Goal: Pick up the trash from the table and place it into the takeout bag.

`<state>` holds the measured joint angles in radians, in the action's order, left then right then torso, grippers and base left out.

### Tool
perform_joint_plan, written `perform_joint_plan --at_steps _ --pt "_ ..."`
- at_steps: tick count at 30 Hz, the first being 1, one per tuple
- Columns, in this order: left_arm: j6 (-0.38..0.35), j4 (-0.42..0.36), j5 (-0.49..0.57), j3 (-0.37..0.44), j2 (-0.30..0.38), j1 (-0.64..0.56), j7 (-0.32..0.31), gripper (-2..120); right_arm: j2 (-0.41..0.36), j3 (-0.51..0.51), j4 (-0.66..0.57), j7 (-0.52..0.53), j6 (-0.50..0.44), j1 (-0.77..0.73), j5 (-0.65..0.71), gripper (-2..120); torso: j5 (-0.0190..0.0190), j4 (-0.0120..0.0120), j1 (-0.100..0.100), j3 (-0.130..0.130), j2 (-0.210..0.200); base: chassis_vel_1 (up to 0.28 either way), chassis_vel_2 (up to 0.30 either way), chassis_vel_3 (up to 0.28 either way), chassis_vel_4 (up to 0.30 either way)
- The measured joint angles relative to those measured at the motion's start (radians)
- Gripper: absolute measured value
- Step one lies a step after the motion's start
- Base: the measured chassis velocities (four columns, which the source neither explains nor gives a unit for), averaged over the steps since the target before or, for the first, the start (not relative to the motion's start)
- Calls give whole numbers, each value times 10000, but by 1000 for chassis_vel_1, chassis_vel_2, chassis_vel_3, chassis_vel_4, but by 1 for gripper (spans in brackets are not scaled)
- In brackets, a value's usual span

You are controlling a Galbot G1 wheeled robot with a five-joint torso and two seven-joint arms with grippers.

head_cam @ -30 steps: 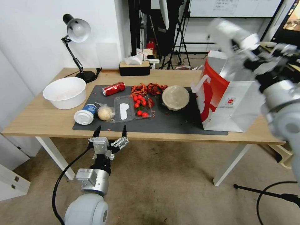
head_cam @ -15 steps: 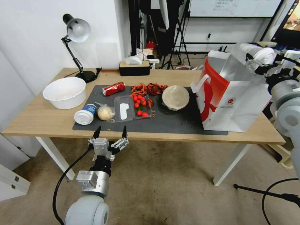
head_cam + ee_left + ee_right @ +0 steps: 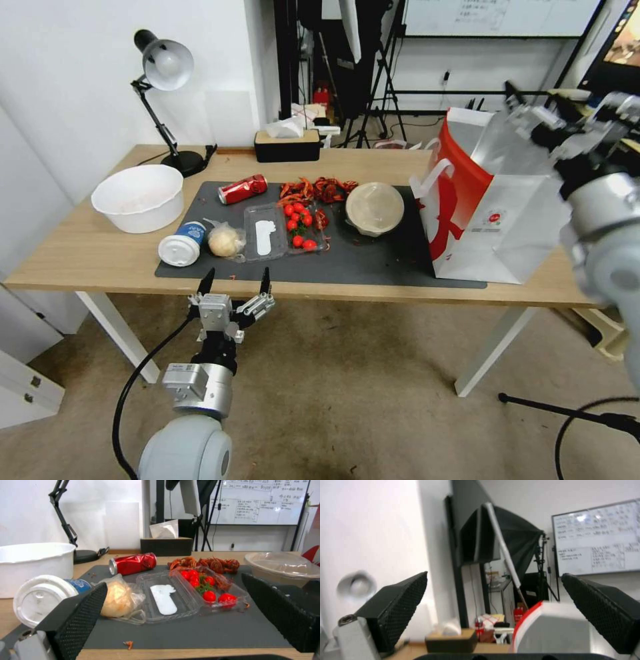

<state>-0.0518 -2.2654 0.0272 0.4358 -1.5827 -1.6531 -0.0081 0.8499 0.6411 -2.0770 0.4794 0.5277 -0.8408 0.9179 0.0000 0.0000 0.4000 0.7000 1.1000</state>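
**Trash on mat, both grippers empty**

The table [image 3: 87, 253] is set against a white wall, whiteboard behind. Red can [image 3: 243, 189], lidded cup [image 3: 181, 244], wrapped bun [image 3: 226, 241] and beige bowl [image 3: 374, 208] are laid on the grey mat [image 3: 373, 263], left of the takeout bag [image 3: 497, 213]. Left gripper [image 3: 236, 283] is held wide open, empty, just off the near table edge. Right gripper [image 3: 548, 107] is spread open, empty, above the bag; the bag's red-edged top [image 3: 550, 622] is seen between its fingers in the right wrist view.

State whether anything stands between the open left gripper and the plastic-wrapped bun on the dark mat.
Nothing visible does. The left gripper hangs open just off the table's near edge, and bare dark grey mat lies between it and the plastic-wrapped bun. The white-lidded cup lies beside the bun.
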Motion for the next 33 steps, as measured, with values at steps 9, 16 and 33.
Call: perform_joint_plan --at_steps 9,16,33 --pt "5 25 -6 5 0 71 17 100 2 92 -255 -1833 -2567 -341 1117 100 -2 2 1 0 0 0 0 0 0" --pt "90 101 48 42 157 110 29 100 311 121 -1983 -3260 -3488 -2711 -178 100 -3 -1 0 -1 0 0 0 0 0" --pt "357 321 128 70 405 176 74 100 2434 -1080 -2858 -2626 -5262 -7198 -6233 100 -3 0 -1 -2 1 0 0 0 0"
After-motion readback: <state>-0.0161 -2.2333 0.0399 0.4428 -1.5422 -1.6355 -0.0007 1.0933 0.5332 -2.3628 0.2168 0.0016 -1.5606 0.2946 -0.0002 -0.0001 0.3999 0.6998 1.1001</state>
